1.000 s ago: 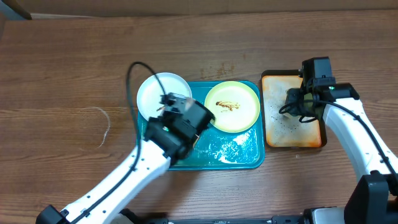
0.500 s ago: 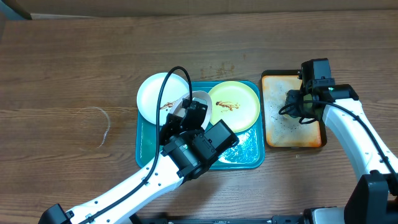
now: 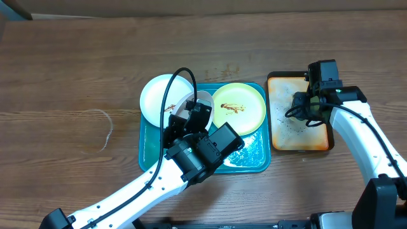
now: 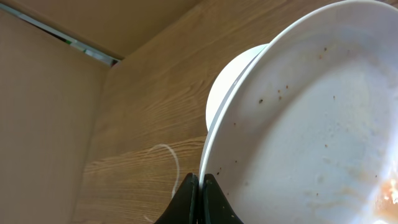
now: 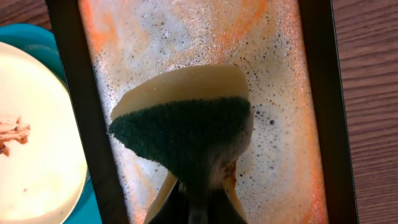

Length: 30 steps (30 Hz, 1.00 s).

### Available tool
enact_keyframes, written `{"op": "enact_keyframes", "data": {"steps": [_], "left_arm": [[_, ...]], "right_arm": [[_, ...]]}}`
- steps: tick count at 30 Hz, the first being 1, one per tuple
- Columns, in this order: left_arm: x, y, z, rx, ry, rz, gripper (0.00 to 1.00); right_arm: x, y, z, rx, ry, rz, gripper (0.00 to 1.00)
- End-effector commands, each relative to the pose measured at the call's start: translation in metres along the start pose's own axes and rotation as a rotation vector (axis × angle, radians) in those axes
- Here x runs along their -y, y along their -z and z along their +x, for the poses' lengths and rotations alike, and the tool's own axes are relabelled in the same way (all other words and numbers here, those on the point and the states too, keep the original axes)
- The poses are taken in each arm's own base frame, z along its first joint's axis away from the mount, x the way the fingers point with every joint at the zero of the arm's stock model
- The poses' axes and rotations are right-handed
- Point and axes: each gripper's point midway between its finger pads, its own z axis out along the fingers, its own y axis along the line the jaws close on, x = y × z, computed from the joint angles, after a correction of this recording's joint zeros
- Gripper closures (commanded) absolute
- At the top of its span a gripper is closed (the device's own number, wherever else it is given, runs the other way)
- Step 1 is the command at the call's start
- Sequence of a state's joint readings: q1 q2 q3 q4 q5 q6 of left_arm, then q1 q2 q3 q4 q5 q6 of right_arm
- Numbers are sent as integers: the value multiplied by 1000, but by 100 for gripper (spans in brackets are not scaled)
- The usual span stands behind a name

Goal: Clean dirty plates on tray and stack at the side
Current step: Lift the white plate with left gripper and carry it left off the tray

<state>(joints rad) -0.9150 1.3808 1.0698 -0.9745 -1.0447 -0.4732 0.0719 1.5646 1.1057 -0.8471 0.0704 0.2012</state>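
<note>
My left gripper [image 3: 189, 116] is shut on the rim of a white plate [image 3: 203, 100] and holds it tilted over the back left of the teal tray [image 3: 147, 146]. In the left wrist view the jaws [image 4: 200, 186] pinch that plate's edge [image 4: 311, 124], which is speckled and smeared with brown. A second white plate [image 3: 158, 98] lies behind it at the tray's back left corner, and it also shows in the left wrist view [image 4: 227, 93]. A yellow-green plate [image 3: 238, 107] with a brown smear lies in the tray's back right. My right gripper [image 3: 304, 109] is shut on a yellow-and-green sponge [image 5: 186, 124].
A smaller orange, dark-rimmed tray [image 3: 299, 137] full of soapy foam stands right of the teal tray, under the sponge. Foam lies in the teal tray's front right. A thin white loop marks the table at the left [image 3: 108, 130].
My left arm has risen a little with the white plate in its jaws, uncovering it tilted next to the other white plate. The right arm has not moved.
</note>
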Motion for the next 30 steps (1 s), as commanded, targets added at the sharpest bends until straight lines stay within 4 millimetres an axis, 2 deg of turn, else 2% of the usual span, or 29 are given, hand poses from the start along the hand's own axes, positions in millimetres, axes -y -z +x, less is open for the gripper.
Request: {"op": "enact_keyframes", "data": {"steps": [1,9,14,18,24,25,27,28,30], "left_arm": [[-12,7,-14,43,69,-19,96],[0,-4,0,-58,96,83,96],[10,-19,17,-225,178,234,96],[4,-29,19,-344,279,352,96],[-37,-56,10,-416,446,437,96],[-56,-71,16,-449,538,439,96],[-78,-87,29,-491,651,428,96],[-100,-102,40,-516,754,410,96],[-122,-117,54,-534,854,382,96]], "right_arm": [[2,0,-1,5,6,6,95],[2,0,-1,5,6,6,95],[2,0,0,1,6,8,95],[2,0,1,-4,6,9,95],[2,0,2,-6,6,9,95],[2,0,2,-6,6,10,95],[3,0,2,-9,6,10,95],[3,0,3,-10,6,10,95],[3,0,3,-10,6,10,95]]}}
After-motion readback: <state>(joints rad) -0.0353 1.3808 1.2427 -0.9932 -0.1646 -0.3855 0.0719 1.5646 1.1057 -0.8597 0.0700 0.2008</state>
